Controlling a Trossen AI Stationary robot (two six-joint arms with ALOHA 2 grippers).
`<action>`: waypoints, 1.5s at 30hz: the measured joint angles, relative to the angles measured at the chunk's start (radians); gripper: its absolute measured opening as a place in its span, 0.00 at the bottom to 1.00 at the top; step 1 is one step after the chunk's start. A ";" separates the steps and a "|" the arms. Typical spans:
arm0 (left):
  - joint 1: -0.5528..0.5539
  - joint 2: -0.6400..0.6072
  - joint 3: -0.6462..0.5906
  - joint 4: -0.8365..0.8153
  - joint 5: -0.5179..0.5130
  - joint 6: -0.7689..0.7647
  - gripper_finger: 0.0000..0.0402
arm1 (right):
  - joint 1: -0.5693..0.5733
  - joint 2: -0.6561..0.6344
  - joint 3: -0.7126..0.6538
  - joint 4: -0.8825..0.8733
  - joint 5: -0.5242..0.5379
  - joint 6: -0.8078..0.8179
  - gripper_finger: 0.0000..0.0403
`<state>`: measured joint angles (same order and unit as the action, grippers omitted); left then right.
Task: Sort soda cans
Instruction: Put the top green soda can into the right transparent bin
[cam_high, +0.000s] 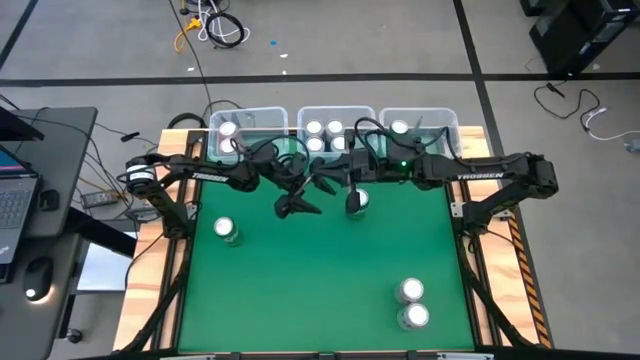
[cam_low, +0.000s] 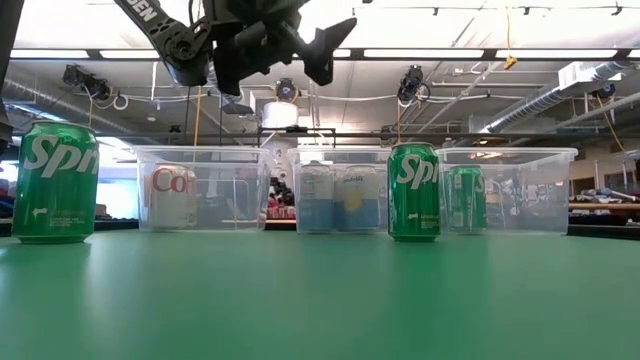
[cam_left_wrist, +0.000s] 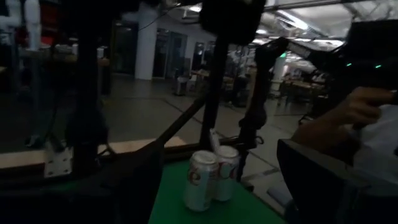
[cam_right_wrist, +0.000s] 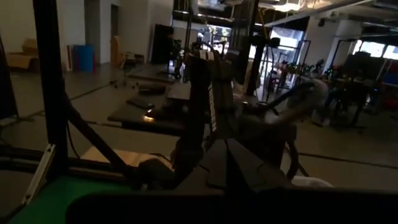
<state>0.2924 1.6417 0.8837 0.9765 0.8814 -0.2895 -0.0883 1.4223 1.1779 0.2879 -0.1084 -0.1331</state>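
Two green soda cans stand upright on the green table: one at the left (cam_high: 228, 231) (cam_low: 55, 183), one mid-table (cam_high: 357, 200) (cam_low: 414, 192). Two silver-white cans (cam_high: 411, 303) (cam_left_wrist: 208, 180) stand together at the near right. More cans sit inside the clear bins along the far edge. My left gripper (cam_high: 298, 207) hangs open over mid-table, left of the middle green can, with nothing between its fingers. My right gripper (cam_high: 322, 186) is shut and hovers just beyond it, near the same can. Neither touches a can.
Three clear bins line the far edge: the left one (cam_high: 248, 120) holds two cans, the middle one (cam_high: 336, 118) several, the right one (cam_high: 430, 122) one green can. Both arms cross above the table's far half. A person's arm (cam_left_wrist: 339, 121) shows beyond the table.
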 joint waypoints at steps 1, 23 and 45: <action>0.000 0.000 0.000 -0.022 -0.009 0.018 0.78 | 0.000 0.003 0.010 -0.011 -0.001 -0.001 0.00; 0.122 0.000 0.000 -0.311 -0.165 0.230 0.78 | 0.053 -0.106 0.039 -0.776 0.297 0.120 0.00; 0.105 0.000 0.000 -0.255 -0.270 0.128 0.63 | 0.037 -0.099 -0.084 -0.914 0.317 0.332 0.33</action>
<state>0.3973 1.6417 0.8837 0.7219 0.6114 -0.1616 -0.0509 1.3237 1.0940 -0.6257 0.2082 0.1987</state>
